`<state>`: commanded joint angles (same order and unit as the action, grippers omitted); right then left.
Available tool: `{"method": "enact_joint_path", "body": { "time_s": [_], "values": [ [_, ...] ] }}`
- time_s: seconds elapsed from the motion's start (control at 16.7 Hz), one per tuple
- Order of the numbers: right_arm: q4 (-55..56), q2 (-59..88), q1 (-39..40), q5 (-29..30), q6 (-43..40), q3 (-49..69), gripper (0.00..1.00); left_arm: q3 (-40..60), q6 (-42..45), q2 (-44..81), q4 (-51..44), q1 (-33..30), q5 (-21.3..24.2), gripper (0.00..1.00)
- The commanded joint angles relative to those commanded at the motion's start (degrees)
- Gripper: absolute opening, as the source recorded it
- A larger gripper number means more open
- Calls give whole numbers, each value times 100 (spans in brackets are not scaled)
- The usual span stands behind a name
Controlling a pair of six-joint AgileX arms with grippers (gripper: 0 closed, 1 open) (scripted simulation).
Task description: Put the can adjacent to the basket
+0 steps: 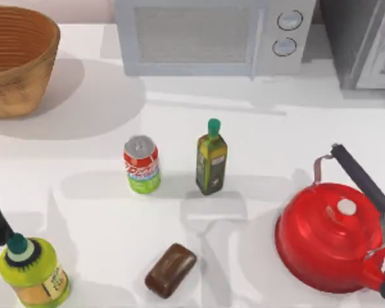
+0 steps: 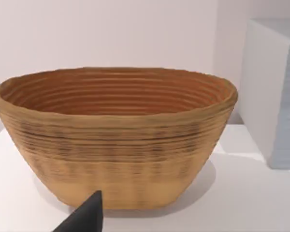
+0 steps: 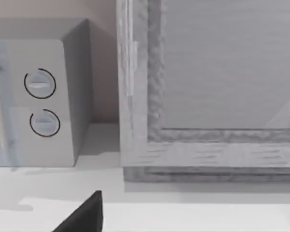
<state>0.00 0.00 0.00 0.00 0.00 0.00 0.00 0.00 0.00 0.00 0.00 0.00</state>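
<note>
Standing upright mid-table, our can (image 1: 142, 165) sits well apart from the wicker basket (image 1: 16, 77); we cannot tell either gripper's jaw state.

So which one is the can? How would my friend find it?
Start at the big microwave at the back of the table and come straight toward the front. The can stands upright there, just left of a tall dark-green bottle. It is the short one, with a silver top, a red band and green at the bottom.

Kitchen: microwave (image 1: 208, 35), kettle (image 1: 330, 237).
</note>
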Motion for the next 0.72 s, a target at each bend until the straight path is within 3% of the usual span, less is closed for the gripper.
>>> {"method": "enact_joint_path", "body": {
  "time_s": [0.36, 0.72],
  "values": [
    [0, 0, 0, 0, 0, 0, 100, 467, 82, 544, -338, -144, 15, 100],
    [0, 0, 0, 0, 0, 0, 100, 2395, 409, 2747, -1697, -680, 26, 100]
  ]
}}
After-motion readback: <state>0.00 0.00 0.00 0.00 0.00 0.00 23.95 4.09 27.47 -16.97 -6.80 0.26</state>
